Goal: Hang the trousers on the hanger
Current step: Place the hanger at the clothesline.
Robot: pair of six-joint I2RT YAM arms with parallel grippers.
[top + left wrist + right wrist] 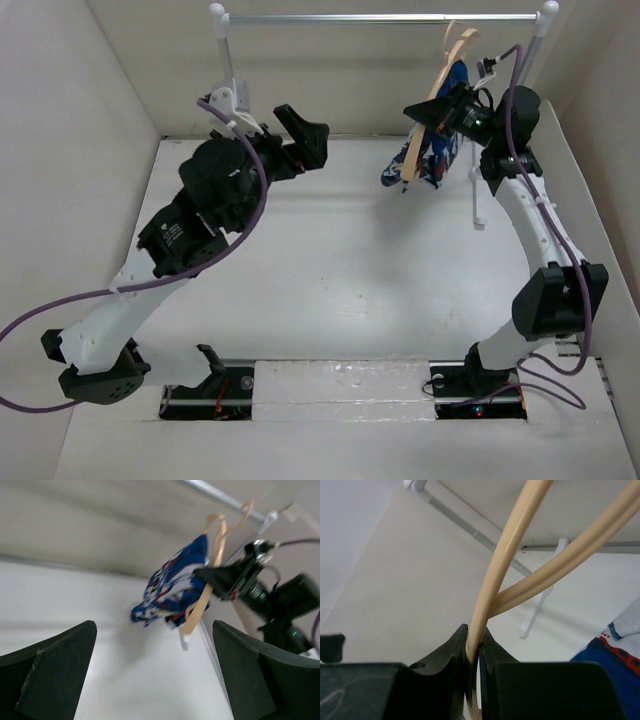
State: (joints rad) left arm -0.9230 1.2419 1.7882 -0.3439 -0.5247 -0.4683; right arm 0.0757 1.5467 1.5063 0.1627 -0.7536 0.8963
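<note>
Arm bases: we note both at the near edge of the table [330, 270], the left arm on the left, with purple cables [250, 215] looping off each.

Left gripper [303, 143]: raised over the far middle part of the table. Its jaws are spread wide with nothing between them (in its wrist view the two dark fingers [50, 675] frame the cloth bundle from well apart).

Right gripper [425, 112]: raised at the far right, jaws pinched onto the hanger [438, 95]. In its wrist view we see the tan bar [510, 545] run straight down into the narrow slit between the tips.

Hanger: pale tan and tilted, held up in the air with its hook end uppermost near the rail. We cannot tell whether the hook touches the rail.

Trousers [440, 150]: a bunched blue and white bundle with red dashes, hanging on the lower part of the hanger, beside and just below the right gripper and off the table. We cannot make out how the cloth passes over the crossbar.

Rail rack [380, 17]: a metal rail on white posts across the back, beyond everything else.
</note>
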